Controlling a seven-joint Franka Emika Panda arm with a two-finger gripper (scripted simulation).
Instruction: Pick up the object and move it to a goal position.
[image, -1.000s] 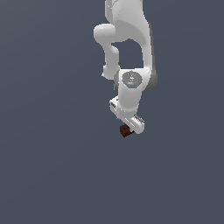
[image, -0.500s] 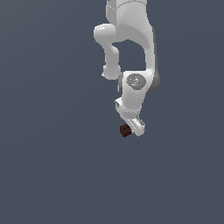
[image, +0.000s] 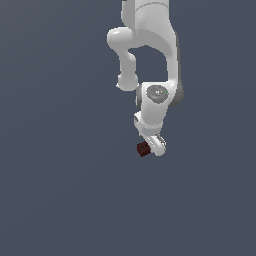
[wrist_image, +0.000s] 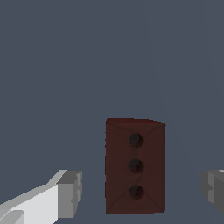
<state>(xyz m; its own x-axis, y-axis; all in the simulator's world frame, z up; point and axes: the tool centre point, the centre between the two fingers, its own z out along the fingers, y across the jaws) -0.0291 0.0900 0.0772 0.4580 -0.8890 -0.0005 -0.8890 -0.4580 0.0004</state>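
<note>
Wrist view shows the block (wrist_image: 135, 165), dark red-brown with three round holes in a row, lying between the two fingers (wrist_image: 69, 193) of the claw (wrist_image: 142, 192). The claw is spread wide, with grey floor (wrist_image: 65, 65) visible on both sides of the block.

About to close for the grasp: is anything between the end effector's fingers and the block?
Nothing visible. In the wrist view the block sits between the open fingers, with clear gaps on both sides. The end effector is right at it.
</note>
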